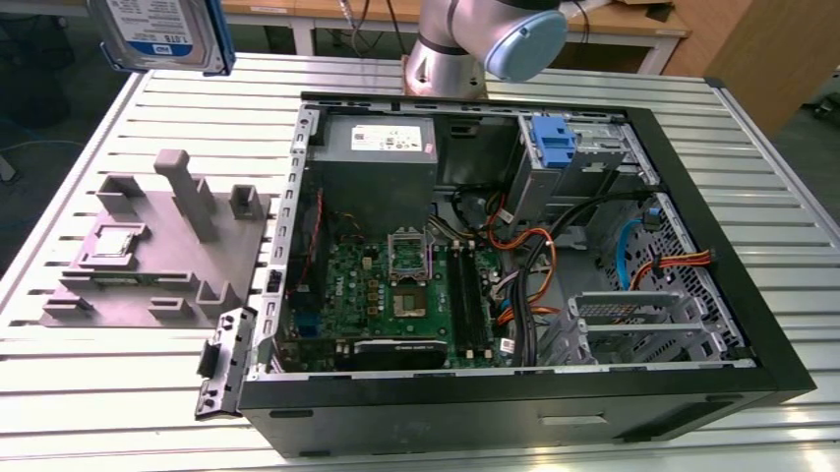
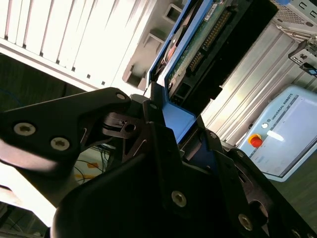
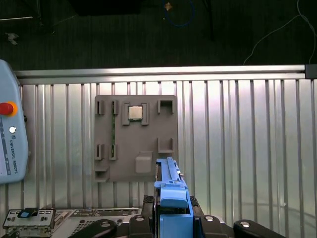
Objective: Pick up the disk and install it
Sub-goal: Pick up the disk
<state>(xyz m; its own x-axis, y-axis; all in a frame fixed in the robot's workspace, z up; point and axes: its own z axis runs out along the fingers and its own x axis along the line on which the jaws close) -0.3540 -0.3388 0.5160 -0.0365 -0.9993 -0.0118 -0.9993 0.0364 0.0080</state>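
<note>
The disk [image 1: 155, 29], silver-grey with a white-and-blue label and blue rails, hangs high in the air over the table at the exterior view's left. In the second wrist view my gripper [image 2: 171, 124] is shut on the disk's blue rail, and the disk's green circuit board [image 2: 198, 44] stretches away from the black fingers [image 2: 114, 106]. The first wrist view shows the disk's blue rail [image 3: 168, 178] edge-on, rising out of the gripper [image 3: 172, 208], above the slatted table. The open computer case [image 1: 525, 246] lies well to the exterior view's right of the disk.
A grey fixture block [image 1: 157, 256] with slots and posts sits on the slatted table [image 1: 735, 147], beside the case; it also appears under the wrist [image 3: 136, 139]. Inside the case are a power supply [image 1: 378, 147], a motherboard [image 1: 393, 285], cables and a blue bracket [image 1: 554, 143]. A teach pendant [image 3: 10, 134] lies nearby.
</note>
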